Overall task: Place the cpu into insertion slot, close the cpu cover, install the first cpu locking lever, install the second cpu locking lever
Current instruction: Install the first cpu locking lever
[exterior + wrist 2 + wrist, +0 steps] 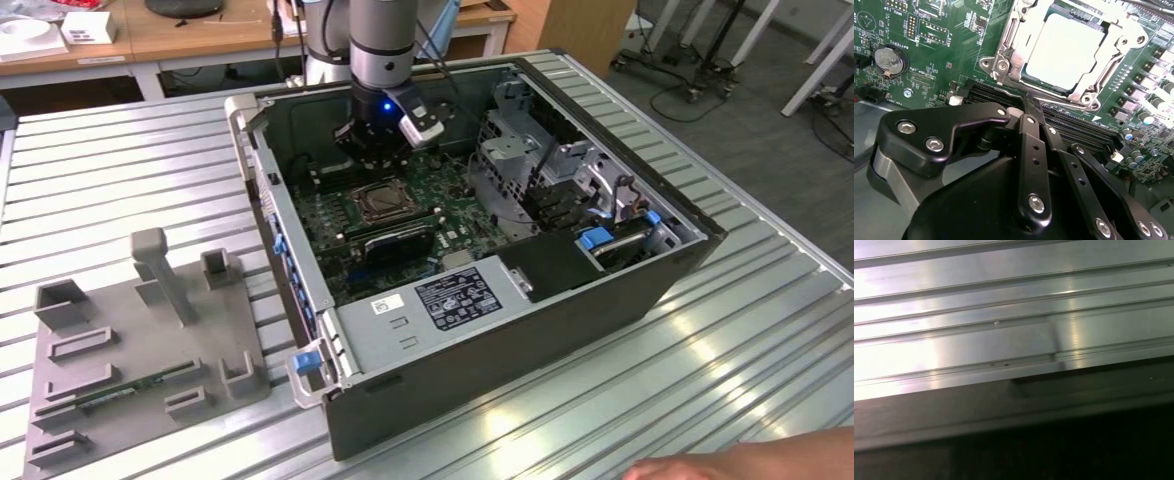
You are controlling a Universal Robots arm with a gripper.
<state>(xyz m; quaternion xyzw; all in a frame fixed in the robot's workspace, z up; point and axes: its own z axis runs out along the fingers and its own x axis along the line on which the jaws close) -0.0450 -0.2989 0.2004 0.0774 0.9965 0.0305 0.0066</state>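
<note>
The gripper (1030, 99), jaws drawn together on nothing, hovered just short of the cpu cover (1014, 40), which lay straight ahead, down over the cpu (1064, 50).

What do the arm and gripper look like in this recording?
The arm is a silver-grey tube with a blue light at its wrist and a white block beside it. The gripper is black, built of angular linkage bars fastened with silver hex screws.

Label (454, 296) on power supply (400, 345), print unreadable, board markings (929, 30) illegible
</note>
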